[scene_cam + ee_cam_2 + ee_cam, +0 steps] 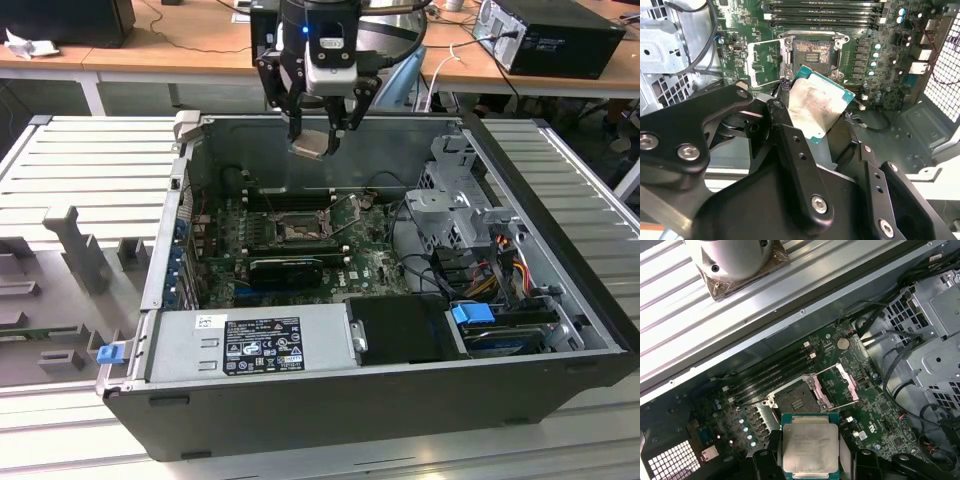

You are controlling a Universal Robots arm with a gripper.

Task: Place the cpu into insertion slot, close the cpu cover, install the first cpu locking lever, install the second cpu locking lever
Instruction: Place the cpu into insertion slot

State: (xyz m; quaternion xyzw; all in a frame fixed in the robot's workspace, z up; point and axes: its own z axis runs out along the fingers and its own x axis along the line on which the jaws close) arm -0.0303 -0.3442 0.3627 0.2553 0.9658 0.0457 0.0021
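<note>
The cpu point(312, 146) hung in the air above the far side of the open computer case point(350, 412), clear of the board below, its pale metal top and green rim plain in both wrist views point(810, 447). The gripper point(316, 140) was clamped on it, the black fingers point(765, 462) pressing against two opposite edges of the chip, which sat slightly tilted in the exterior view. Below and nearer lay the insertion slot point(300, 230), bare, with its dark pin field exposed inside the silvery frame point(812, 52); nothing sat in it. The cpu cover point(847, 381) stood swung up and open on one side of the socket, apart from the chip. Around the socket spread the green motherboard point(372, 265), with the long black memory slots point(285, 198) just on its far side and more of them just on its near side. Along the case's near wall lay the grey power supply point(250, 345) with its label, and toward the exterior view's right stood a perforated metal drive cage point(455, 215) with bundled cables point(505, 262) beside it. The case rested on a ribbed grey work surface point(100, 160), and wooden tables point(180, 55) ran along the far side of the scene.
</note>
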